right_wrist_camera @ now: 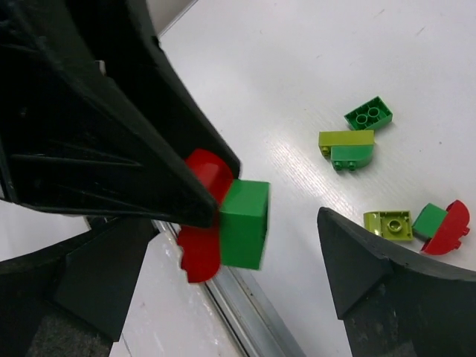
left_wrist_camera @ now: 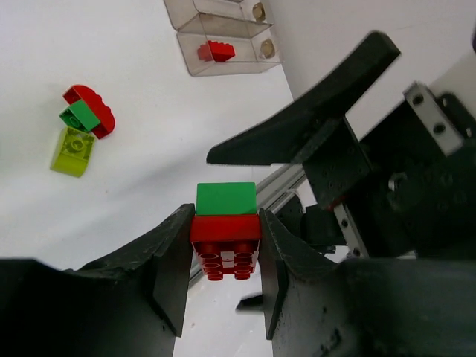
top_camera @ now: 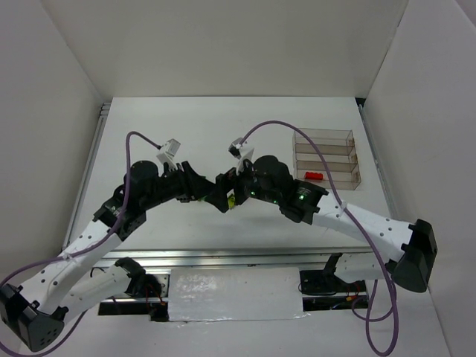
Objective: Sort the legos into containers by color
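My left gripper (left_wrist_camera: 224, 249) is shut on a red brick (left_wrist_camera: 225, 239) with a green brick (left_wrist_camera: 226, 198) stuck on its far end, held above the table. In the right wrist view the same red brick (right_wrist_camera: 199, 249) and green brick (right_wrist_camera: 244, 223) sit between the spread fingers of my open right gripper (right_wrist_camera: 238, 271), touching neither. The two grippers meet at the table's middle, left gripper (top_camera: 210, 190) and right gripper (top_camera: 229, 186). The clear divided tray (top_camera: 323, 132) stands at the right with a red brick (top_camera: 314, 175) in its nearest compartment.
Loose legos lie on the table below the grippers: a dark green brick (right_wrist_camera: 370, 113), a yellow-green and green pair (right_wrist_camera: 347, 147), a yellow-green brick (right_wrist_camera: 389, 224), and a green brick on a red arch (right_wrist_camera: 445, 223). A metal rail (right_wrist_camera: 253, 320) runs along the table's near edge.
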